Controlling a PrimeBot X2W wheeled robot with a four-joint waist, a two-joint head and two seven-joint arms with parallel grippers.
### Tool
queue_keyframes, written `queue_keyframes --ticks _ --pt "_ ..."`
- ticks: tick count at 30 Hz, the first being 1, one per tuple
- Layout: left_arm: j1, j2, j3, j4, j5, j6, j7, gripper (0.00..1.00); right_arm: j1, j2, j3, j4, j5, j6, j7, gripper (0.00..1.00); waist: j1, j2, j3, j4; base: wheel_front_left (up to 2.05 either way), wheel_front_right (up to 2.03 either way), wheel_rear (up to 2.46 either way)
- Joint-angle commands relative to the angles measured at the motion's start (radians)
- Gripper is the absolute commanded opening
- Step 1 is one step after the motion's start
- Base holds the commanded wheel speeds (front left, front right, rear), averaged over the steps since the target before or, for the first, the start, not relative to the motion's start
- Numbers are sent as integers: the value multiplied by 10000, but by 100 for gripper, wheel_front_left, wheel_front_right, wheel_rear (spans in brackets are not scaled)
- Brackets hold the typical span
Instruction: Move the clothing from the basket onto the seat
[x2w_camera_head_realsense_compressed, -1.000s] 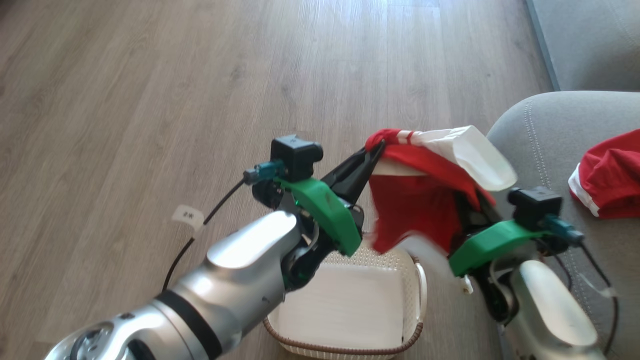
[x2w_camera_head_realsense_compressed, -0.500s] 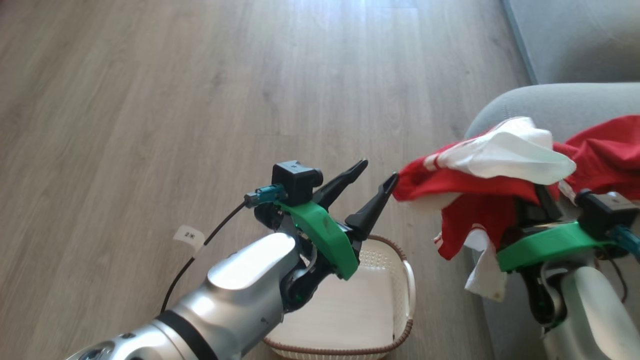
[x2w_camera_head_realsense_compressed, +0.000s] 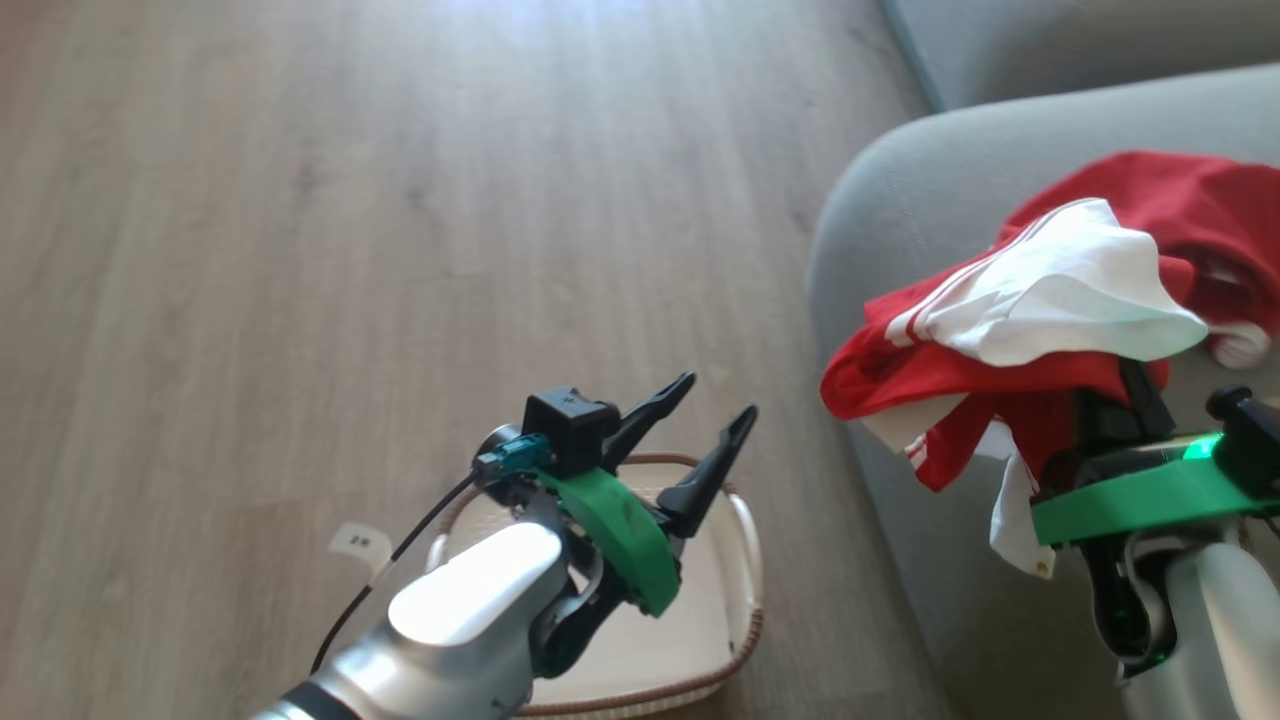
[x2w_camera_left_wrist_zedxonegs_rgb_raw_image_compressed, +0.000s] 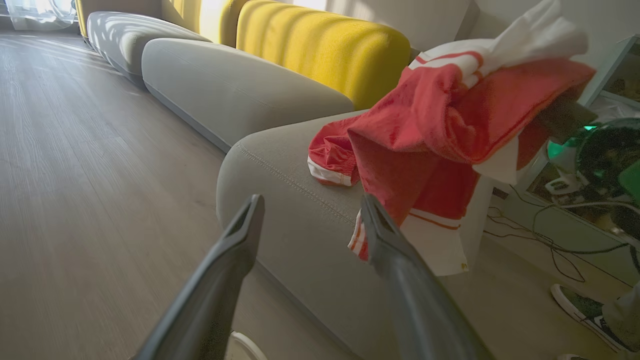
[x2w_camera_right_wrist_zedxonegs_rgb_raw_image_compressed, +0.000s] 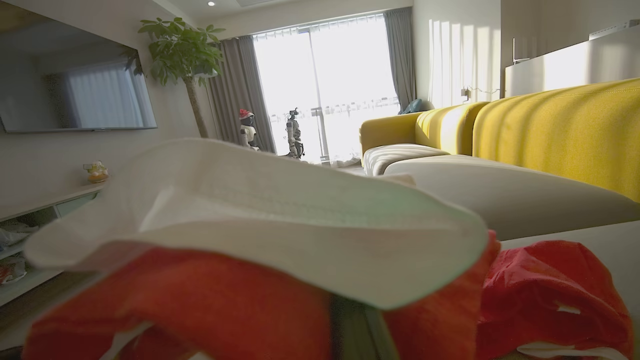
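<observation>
My right gripper is shut on a red garment with white stripes and a white panel, which drapes over its fingers above the edge of the grey seat. The same garment hangs before the left wrist camera and covers the right wrist view. A second red garment lies on the seat behind it. My left gripper stands open and holds nothing, just above the cream basket, whose bare white bottom shows.
Wooden floor spreads to the left of the basket and seat. Yellow backrests rise behind the grey cushions. A person's shoe and loose cables are on the floor beyond the hanging garment.
My left gripper has opened and let go of the garment. My right gripper has carried it rightwards over the seat's edge. The head camera has swung towards the sofa.
</observation>
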Motion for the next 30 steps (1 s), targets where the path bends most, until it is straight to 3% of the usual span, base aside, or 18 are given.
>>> queue_keyframes --ticks 1,13,22,30 --pt "-319 189 376 -95 35 102 -113 100 -156 -189 142 -495 -60 -2 -65 0 0 0 109 -528 0 0 0" --pt "-244 238 271 653 -410 370 1080 100 -5 -239 229 -1052 -115 -2 -65 0 0 0 417 -2093 0 0 0" --pt "-581 266 281 921 -791 302 2121 100 -141 -270 381 -1166 -99 -2 -65 0 0 0 579 -2754 0 0 0" --pt "-1018 284 508 825 -863 442 2124 100 -257 -244 476 -1215 -99 -2 -65 0 0 0 746 -3186 0 0 0"
